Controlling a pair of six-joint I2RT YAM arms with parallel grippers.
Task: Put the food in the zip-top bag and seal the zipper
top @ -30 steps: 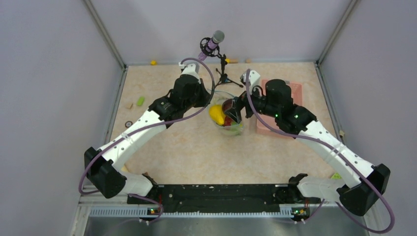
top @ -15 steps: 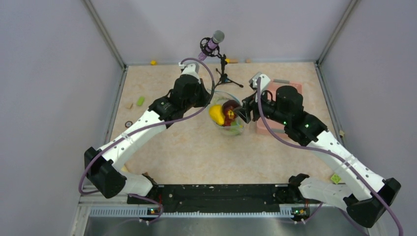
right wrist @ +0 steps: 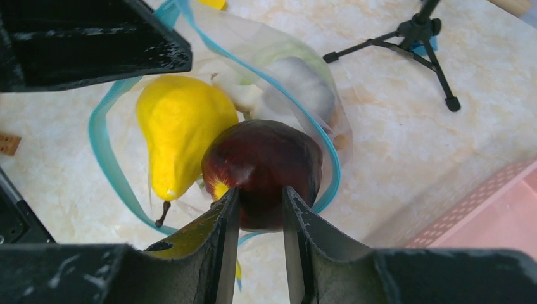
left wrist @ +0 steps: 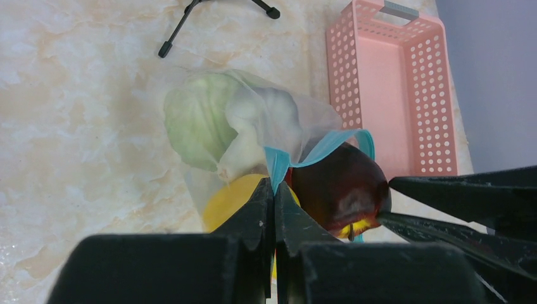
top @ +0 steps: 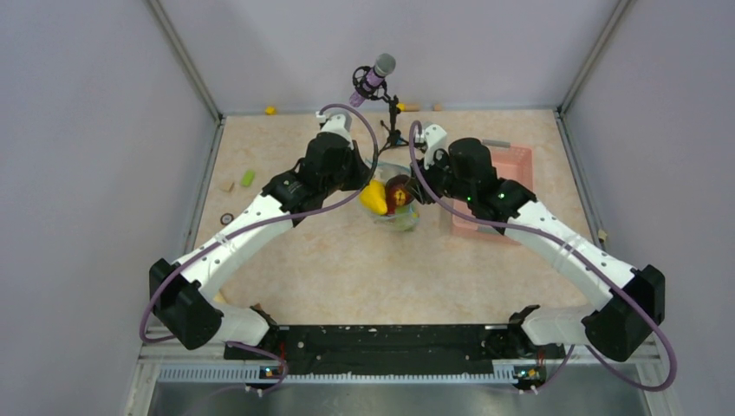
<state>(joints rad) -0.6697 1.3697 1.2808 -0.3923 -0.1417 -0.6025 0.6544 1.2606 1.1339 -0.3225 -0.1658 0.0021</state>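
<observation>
We see the zip-top bag (left wrist: 304, 117) near the middle of the table (top: 347, 260), its mouth gaping upward between the two arms and its body showing toward 6 o'clock in the top view. The left gripper (left wrist: 274, 187) reaches in from 9 o'clock, its fingers pressed together on the light blue zipper (left wrist: 278, 164) at the near lip of the mouth. The right gripper (right wrist: 261, 193) comes in from 3 o'clock, and its fingers stand a narrow gap apart right over the lower edge of a dark red apple (right wrist: 263, 158). We cannot tell whether they touch the fruit or the plastic rim under it. The apple sits in the bag's mouth, touching a yellow pear (right wrist: 180, 130) at its 9 o'clock, stem pointing down in the right wrist view. Deeper in the bag, seen through the clear film, lie a pale green cabbage (left wrist: 193, 117) and a white vegetable (right wrist: 297, 82) pressed against each other. A pink basket (left wrist: 342, 69) rests at 3 o'clock of the bag, just beside it, and a microphone stand (top: 379, 69) rises at 12 o'clock. A small green bit (top: 248, 178) lies well apart at 9 o'clock
</observation>
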